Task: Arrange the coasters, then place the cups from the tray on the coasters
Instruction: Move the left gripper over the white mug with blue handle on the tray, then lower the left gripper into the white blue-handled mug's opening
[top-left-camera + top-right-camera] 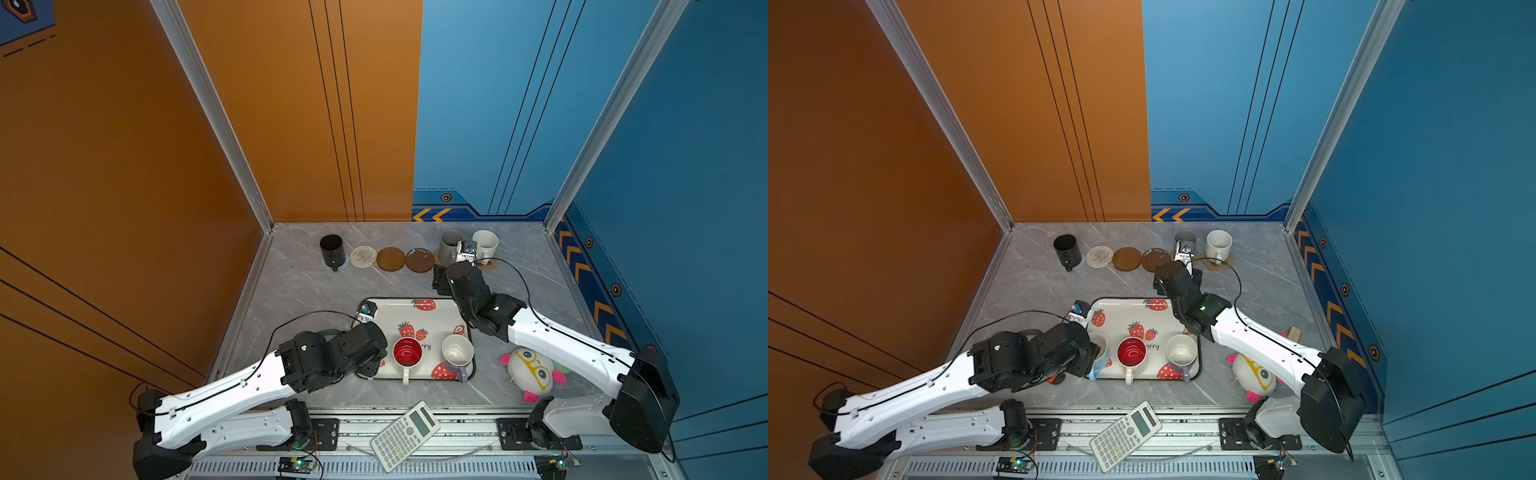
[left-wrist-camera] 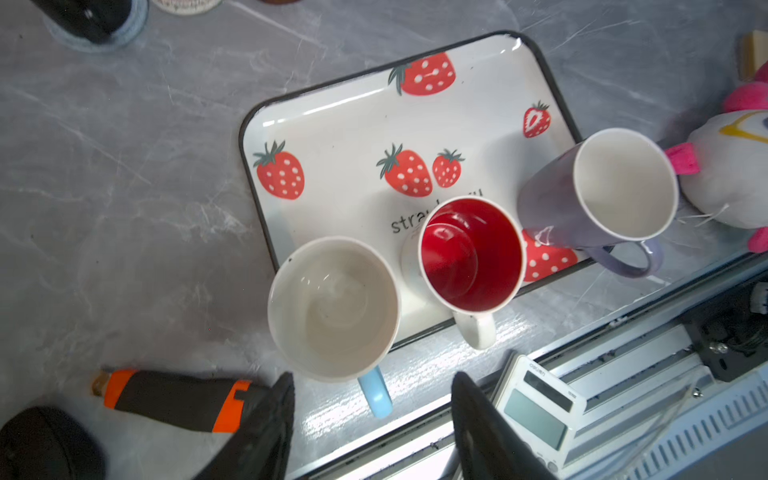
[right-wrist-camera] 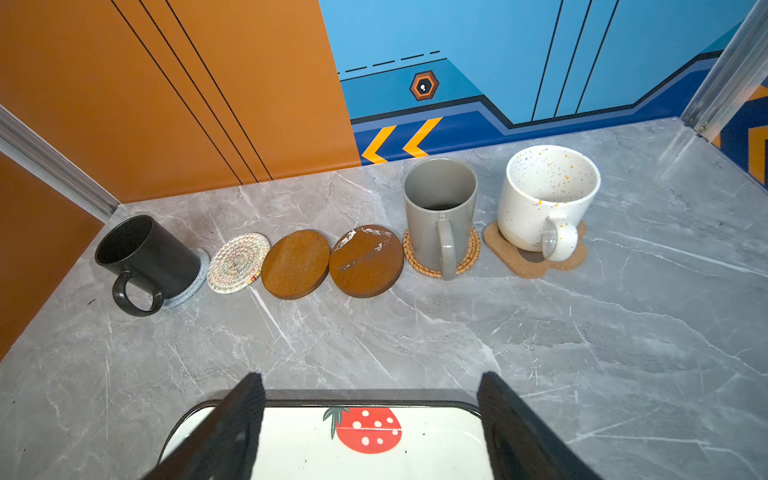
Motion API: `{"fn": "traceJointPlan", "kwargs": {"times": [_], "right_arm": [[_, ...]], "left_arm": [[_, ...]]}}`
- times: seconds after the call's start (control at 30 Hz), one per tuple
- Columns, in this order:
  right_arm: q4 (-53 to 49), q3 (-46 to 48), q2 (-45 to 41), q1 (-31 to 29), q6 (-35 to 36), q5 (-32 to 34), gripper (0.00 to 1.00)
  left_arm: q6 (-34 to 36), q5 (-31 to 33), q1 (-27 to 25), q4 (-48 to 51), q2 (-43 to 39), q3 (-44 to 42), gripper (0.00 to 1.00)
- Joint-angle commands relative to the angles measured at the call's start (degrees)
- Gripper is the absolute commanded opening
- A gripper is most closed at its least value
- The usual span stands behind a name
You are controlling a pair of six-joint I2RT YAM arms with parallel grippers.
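Along the back stand the black mug (image 3: 145, 257) on the grey woven coaster (image 3: 195, 282), a bare white woven coaster (image 3: 237, 264), two bare brown discs (image 3: 296, 264) (image 3: 365, 259), the grey mug (image 3: 438, 208) on the tan woven coaster (image 3: 469, 253), and the speckled mug (image 3: 544, 195) on the paw-shaped coaster (image 3: 528, 266). The tray (image 2: 332, 124) holds the light blue mug (image 2: 332, 307), the red-inside mug (image 2: 469, 253) and the lavender mug (image 2: 623, 183). My left gripper (image 2: 372, 378) is open, its jaws well above the blue handle without touching it. My right gripper (image 3: 372, 378) hangs open and empty over the tray's far edge.
A plush toy (image 1: 532, 372) lies right of the tray, with a small wooden block (image 1: 1295, 332) behind it. A calculator (image 1: 405, 436) rests on the front rail. An orange and black tool (image 2: 174, 399) lies on the table left of the tray's near corner.
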State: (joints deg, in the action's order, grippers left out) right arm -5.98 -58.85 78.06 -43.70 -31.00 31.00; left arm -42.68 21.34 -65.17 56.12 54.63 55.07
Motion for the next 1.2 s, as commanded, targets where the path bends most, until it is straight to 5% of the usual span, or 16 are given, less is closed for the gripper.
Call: {"fn": "traceJointPlan", "kwargs": {"times": [0.0, 0.6, 1.17], "right_arm": [[1.22, 0.65, 0.69, 0.37, -0.9, -0.94, 0.79], [1.81, 0.53, 2.09, 0.81, -1.51, -2.25, 0.79], [2.14, 0.84, 2.96, 1.6, -1.95, -3.61, 0.8]], "left_arm": [[-6.87, -0.93, -1.68, 4.07, -2.65, -2.19, 0.61], [-13.26, -1.21, -5.4, 2.33, 3.06, -6.73, 0.67], [-13.85, -4.41, -0.77, -9.43, 2.92, -15.42, 0.68]]}}
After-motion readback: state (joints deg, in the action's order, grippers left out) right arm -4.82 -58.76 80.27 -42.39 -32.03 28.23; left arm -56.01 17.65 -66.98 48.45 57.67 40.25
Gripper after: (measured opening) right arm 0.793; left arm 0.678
